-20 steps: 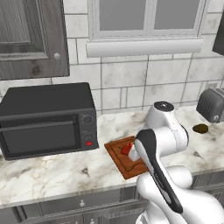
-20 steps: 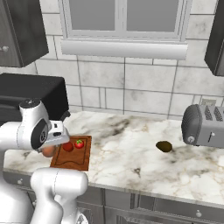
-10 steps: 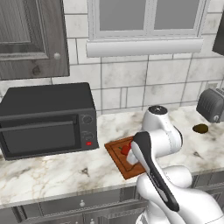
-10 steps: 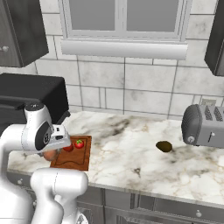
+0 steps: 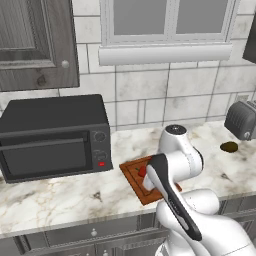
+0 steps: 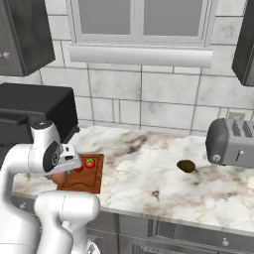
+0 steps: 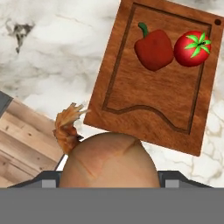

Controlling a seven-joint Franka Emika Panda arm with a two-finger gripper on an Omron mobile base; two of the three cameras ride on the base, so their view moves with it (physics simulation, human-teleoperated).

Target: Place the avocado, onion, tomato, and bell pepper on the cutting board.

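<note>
onion held over the near end of the cutting board

the gripper [image 7: 109, 181] has its jaws partly closed around the onion [image 7: 107, 159], above the near edge of the cutting board [image 7: 144, 94]; the bell pepper [image 7: 153, 48] and tomato [image 7: 192, 48] lie touching side by side at the board's far end; the avocado [image 6: 186, 165] sits well apart on the marble counter [image 6: 149, 173], near the toaster [image 6: 230, 141]

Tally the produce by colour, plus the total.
Red: 2, the tomato and pepper, both on the board.
Tan: 1, the onion, in the gripper.
Dark: 1, the avocado, on the counter by the toaster.
Total: 4.
</note>
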